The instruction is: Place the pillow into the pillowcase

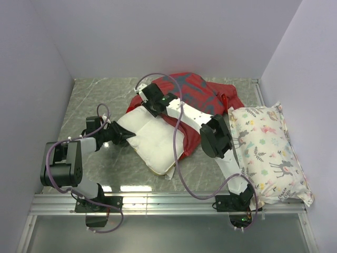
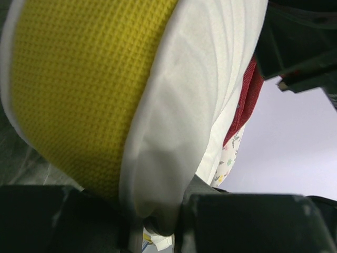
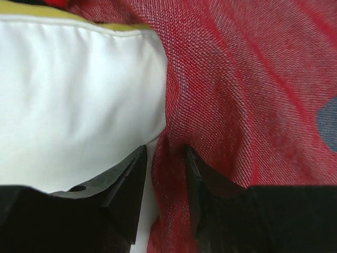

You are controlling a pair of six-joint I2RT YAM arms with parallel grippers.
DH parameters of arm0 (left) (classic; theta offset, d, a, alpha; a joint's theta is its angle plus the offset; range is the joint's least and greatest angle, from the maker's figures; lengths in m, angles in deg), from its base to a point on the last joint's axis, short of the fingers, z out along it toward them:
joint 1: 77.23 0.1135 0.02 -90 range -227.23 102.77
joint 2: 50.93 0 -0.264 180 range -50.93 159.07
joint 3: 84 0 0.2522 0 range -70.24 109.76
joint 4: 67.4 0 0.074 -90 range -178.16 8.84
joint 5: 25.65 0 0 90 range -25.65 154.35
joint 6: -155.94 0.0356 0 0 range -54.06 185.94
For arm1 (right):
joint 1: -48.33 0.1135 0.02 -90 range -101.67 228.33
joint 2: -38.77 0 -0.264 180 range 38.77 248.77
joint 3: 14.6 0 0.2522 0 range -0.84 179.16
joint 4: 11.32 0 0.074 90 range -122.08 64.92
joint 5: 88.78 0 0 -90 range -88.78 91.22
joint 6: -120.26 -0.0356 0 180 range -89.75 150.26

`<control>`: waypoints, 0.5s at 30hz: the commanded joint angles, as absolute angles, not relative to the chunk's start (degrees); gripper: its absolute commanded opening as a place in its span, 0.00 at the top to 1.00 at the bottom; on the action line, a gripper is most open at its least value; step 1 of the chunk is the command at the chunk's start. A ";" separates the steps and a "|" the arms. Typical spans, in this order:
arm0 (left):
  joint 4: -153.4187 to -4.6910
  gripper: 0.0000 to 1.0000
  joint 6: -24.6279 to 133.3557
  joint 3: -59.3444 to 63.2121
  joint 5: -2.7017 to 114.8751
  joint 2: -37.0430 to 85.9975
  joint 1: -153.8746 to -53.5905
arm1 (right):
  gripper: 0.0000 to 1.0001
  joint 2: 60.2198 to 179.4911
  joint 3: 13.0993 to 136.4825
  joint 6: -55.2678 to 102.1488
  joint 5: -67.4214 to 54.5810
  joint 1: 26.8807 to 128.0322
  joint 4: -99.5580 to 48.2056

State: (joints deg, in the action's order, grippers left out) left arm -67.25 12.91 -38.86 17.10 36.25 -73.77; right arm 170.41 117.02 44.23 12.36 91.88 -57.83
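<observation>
The left gripper, reaching toward 3 o'clock, clamped the white contoured foam pillow, while the right gripper, stretched toward 10 o'clock, was closing on the red fabric pillowcase.

Our top view hangs high behind the near edge of the counter, looking down toward its far edge and taking in all of it. Our left wrist view sits hard against the pillow, facing the right edge. Our right wrist view hovers as close over pillow and pillowcase. All three share both.
</observation>
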 commanded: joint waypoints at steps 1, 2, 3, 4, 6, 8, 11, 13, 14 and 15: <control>-65.78 0.80 13.91 -38.25 16.71 36.70 -73.54 | 0.57 172.54 118.50 45.37 14.93 91.22 -56.45; -65.86 0.80 13.91 -38.07 16.71 37.05 -73.45 | 0.57 173.94 119.21 45.46 14.84 90.96 -57.50; -65.78 0.80 13.91 -37.98 16.71 37.14 -73.45 | 0.57 174.47 120.00 45.29 14.84 90.52 -58.03; -65.60 0.80 14.00 -38.15 16.71 37.22 -73.45 | 0.62 174.91 120.62 45.02 15.10 90.17 -58.39; -65.25 0.81 14.09 -38.59 16.97 37.14 -73.45 | 0.81 174.48 121.85 44.23 14.76 89.64 -59.00; -64.64 0.83 14.18 -39.38 17.32 37.05 -73.45 | 0.89 172.03 122.90 43.44 12.40 89.73 -61.01; -60.01 0.87 12.69 -39.65 16.36 38.45 -73.54 | 0.88 166.16 123.53 41.52 4.77 90.42 -64.53; -56.48 0.91 9.89 -39.30 14.26 39.59 -73.80 | 0.87 162.28 121.86 41.33 -5.34 92.78 -66.91; -54.90 0.93 9.09 -39.04 13.64 40.82 -73.98 | 0.88 160.52 119.50 42.11 -7.89 93.85 -67.53; -51.83 0.95 8.38 -38.69 12.42 41.52 -74.42 | 0.89 157.63 118.26 42.73 -10.01 95.16 -68.58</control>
